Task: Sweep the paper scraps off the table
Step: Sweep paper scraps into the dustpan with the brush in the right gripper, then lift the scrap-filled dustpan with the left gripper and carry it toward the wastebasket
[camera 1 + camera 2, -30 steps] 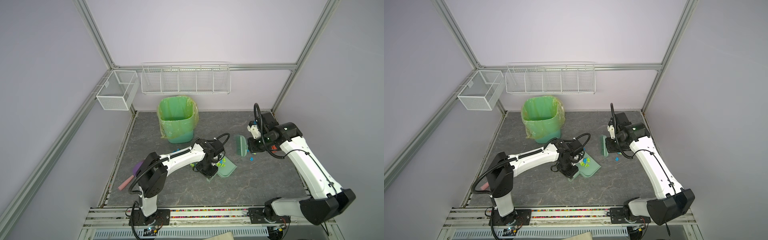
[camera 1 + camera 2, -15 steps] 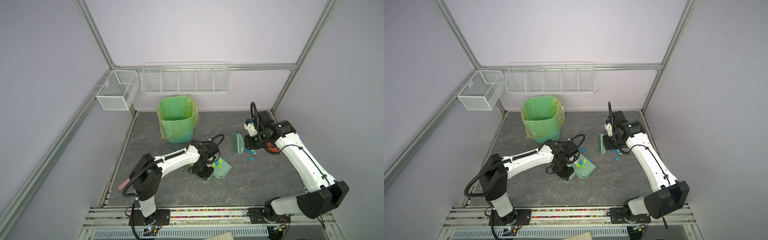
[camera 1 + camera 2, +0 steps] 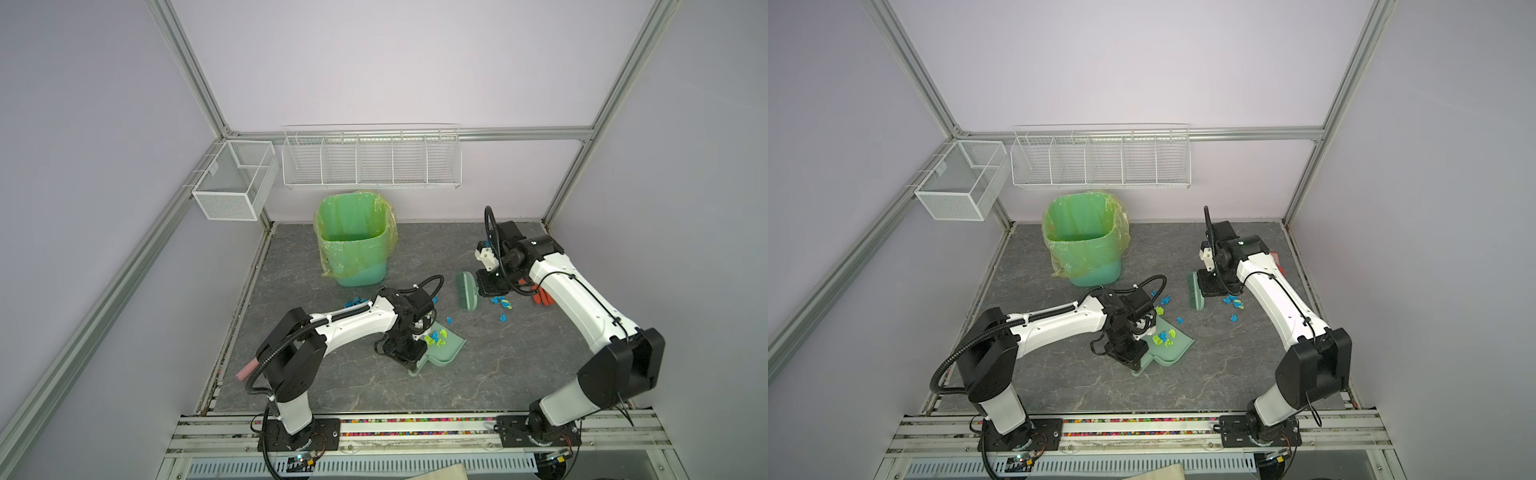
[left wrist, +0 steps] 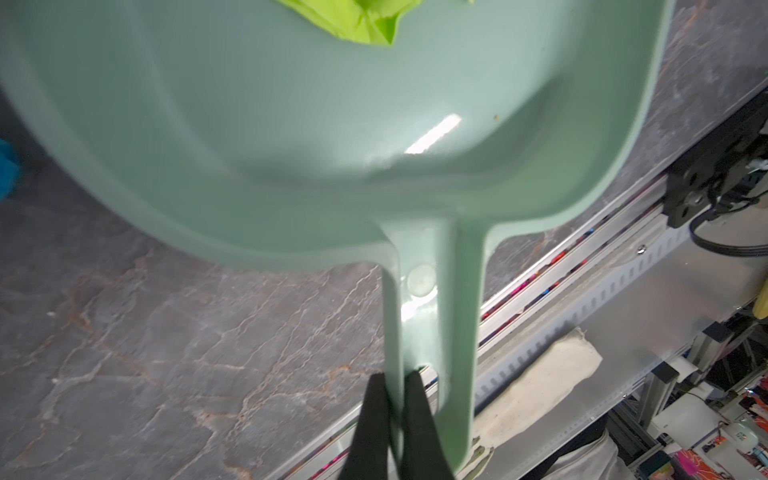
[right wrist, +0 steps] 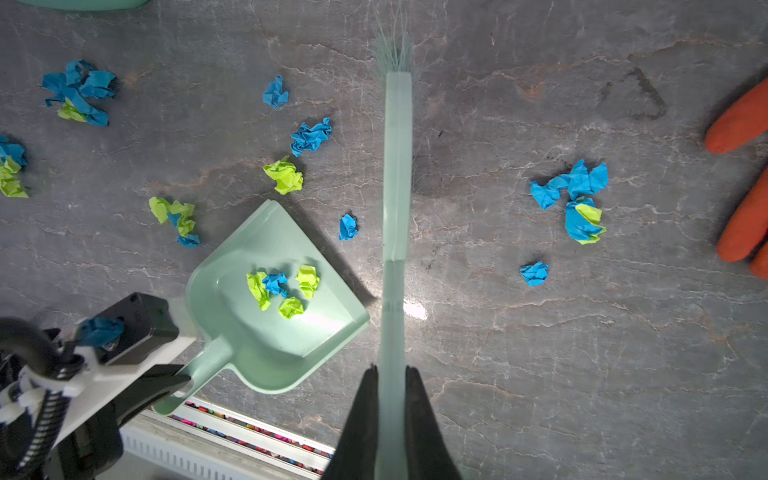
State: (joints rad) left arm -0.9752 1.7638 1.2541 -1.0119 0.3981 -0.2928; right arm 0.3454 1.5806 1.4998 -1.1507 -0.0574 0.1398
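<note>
Table [image 3: 490, 374], dark veined grey, carrying all below; bin [image 3: 353, 249], green-lined, near the back edge and left of middle; left claw [image 4: 397, 384], clenched on one wall of the handle of the dustpan [image 3: 446, 353], which now sits a little nearer the front edge than a second ago, its mouth turned toward the back right corner; right claw [image 5: 390, 374], clenched on the handle of the brush [image 3: 467, 295], which has travelled from right of middle toward the table's centre over the same second; orange glove [image 3: 542, 298], toward the right edge, no part of the job; paper scraps [image 3: 500, 301], in three lots: pan lot [image 5: 282, 286], a few green and blue already in the dustpan; near scatter [image 5: 286, 174], on bare table just beside the brush on its dustpan side; far group [image 5: 577, 199], blue and green, on the brush's other side toward the glove, left clear by that travel; reading: job part done, most scraps not yet off the table; the brush stands between dustpan and far group, so that group lies behind the right claw and likely calls for a reach back past it, while the near scatter looks a short push from the pan's lip
</note>
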